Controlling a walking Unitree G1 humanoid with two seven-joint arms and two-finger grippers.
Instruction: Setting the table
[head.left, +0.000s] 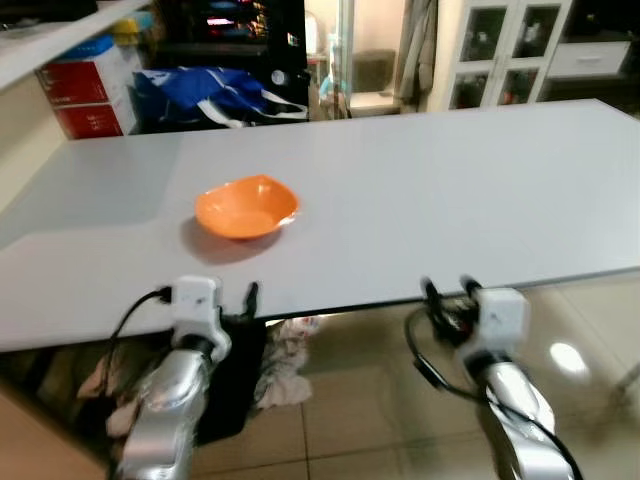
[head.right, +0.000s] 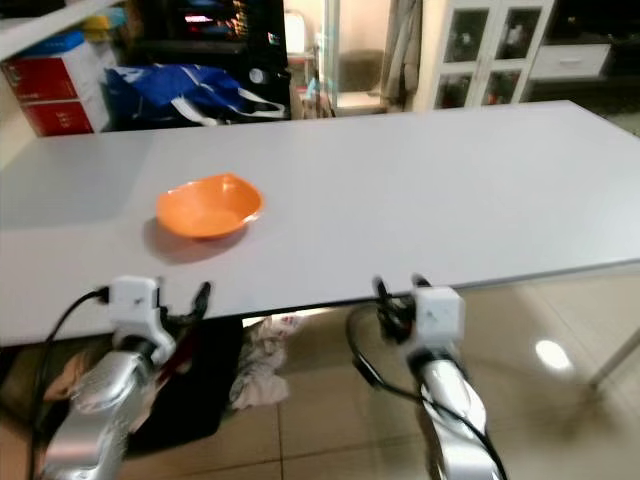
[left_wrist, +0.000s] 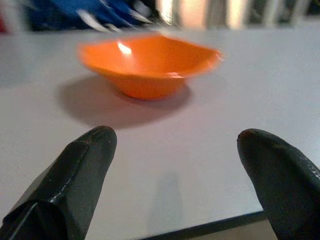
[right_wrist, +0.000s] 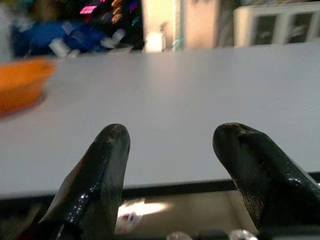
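Grey table (head.left: 450, 190) carries an orange bowl (head.left: 246, 207) near its front edge. The bowl lies at about one o'clock from the left gripper (left_wrist: 175, 155), the nearer one, whose fingers are spread empty. The right gripper (right_wrist: 172, 150), also spread and empty, has it at ten o'clock, well apart.

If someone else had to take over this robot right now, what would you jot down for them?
Left gripper: open, holding nothing, at the near table edge, pointed at the orange bowl.
Right gripper: open, holding nothing, at the near edge further right.
Orange bowl stands upright on the white table, toward its left part.
Done: one bowl is on the table.
Left: no other tableware is out yet.
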